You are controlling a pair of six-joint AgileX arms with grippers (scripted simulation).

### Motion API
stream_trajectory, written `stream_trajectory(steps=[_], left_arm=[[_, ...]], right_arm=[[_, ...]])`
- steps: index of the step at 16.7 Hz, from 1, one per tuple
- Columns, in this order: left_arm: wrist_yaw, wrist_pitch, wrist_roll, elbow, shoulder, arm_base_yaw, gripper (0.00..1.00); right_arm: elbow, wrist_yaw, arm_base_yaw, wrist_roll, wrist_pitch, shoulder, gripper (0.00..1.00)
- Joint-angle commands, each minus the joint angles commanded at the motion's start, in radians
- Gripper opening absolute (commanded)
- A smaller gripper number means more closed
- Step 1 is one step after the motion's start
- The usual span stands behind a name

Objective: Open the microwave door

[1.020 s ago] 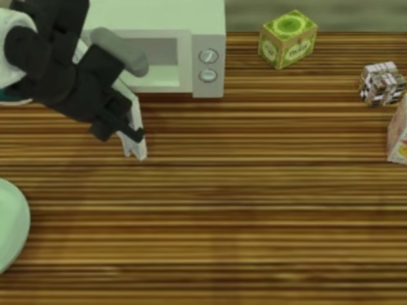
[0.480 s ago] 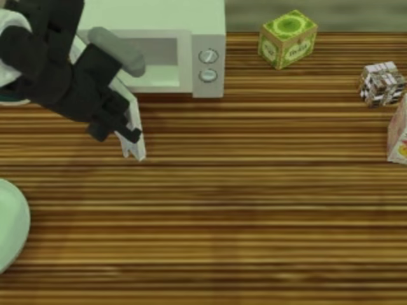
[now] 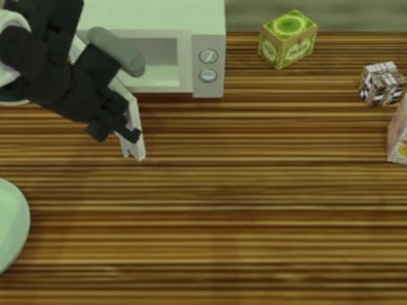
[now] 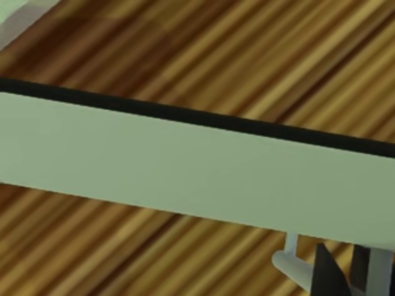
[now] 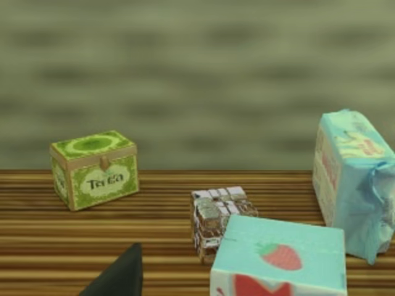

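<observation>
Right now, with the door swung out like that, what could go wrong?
The left gripper is at the handle on the free edge of the microwave door, so it might slip off if the pull angle is wrong. The door is swung well out from the microwave; forcing it further could shove the oven along the table. The round pale plate lies near that arm and could get bumped.

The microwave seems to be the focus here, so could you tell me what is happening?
The left claw is at the handle edge of the microwave door, which stands swung well out from the microwave, leaving the cavity open. The right arm is out of the top view. A green tea box sits to the right, untouched.
</observation>
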Motion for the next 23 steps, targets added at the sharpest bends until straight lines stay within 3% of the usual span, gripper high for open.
stream_trajectory(steps=[12, 23], left_arm=[[0.004, -0.001, 0.001, -0.003, 0.002, -0.001, 0.0], [0.095, -0.06, 0.199, -0.015, -0.02, 0.083, 0.0]], right_arm=[[0.0, 0.0, 0.0, 0.0, 0.0, 0.0, 1.0], [0.0, 0.0, 0.0, 0.0, 0.0, 0.0, 1.0]])
